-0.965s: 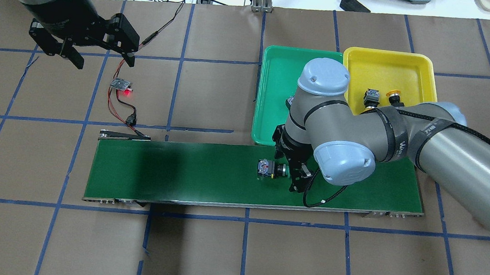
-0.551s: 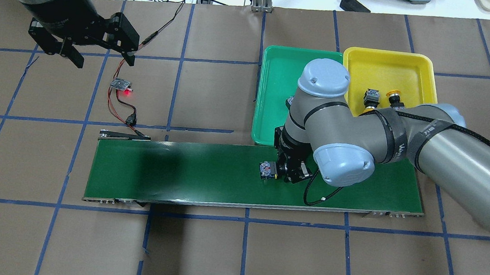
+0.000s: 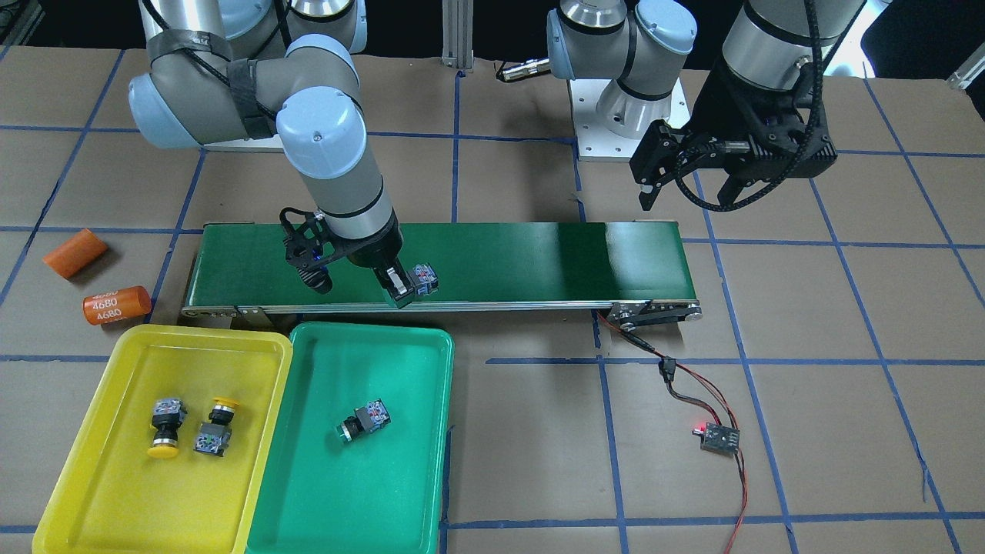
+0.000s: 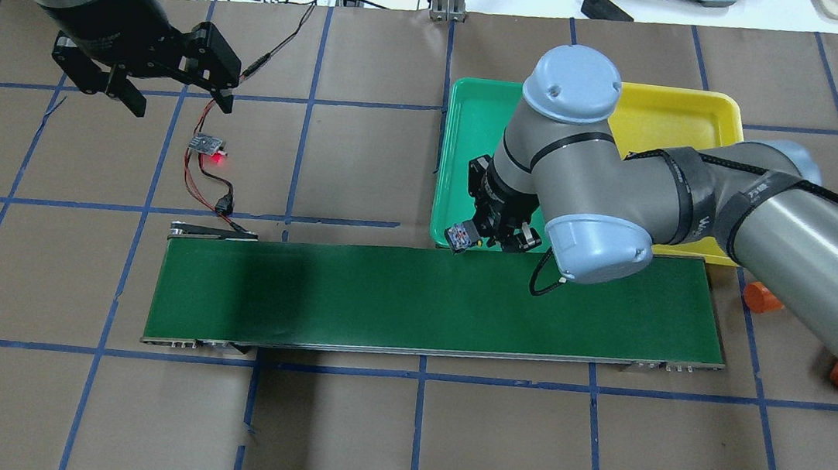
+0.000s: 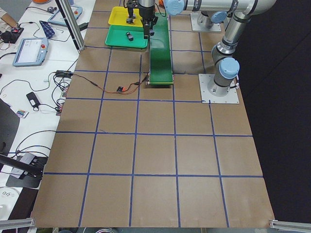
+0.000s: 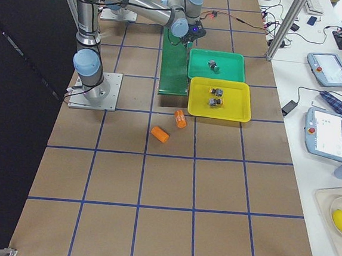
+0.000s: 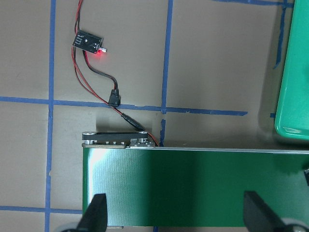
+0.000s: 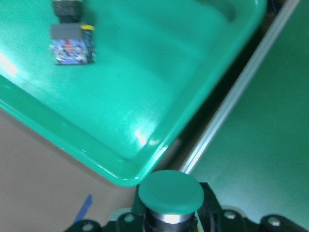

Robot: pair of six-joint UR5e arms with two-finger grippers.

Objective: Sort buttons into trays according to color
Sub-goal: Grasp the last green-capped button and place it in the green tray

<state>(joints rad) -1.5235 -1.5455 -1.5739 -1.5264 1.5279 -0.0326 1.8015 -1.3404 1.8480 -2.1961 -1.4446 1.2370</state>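
Green button [image 3: 424, 278] pinched between right gripper [image 3: 400, 292] fingers, held over belt [image 3: 523, 258] edge at green tray [image 3: 369, 500] corner. Second green button [image 3: 363, 422] lies in that tray. Two yellow buttons [image 3: 165, 427] in yellow tray [image 3: 92, 492]. Left gripper [image 3: 685, 201] fingers spread, empty, high above belt's other end.
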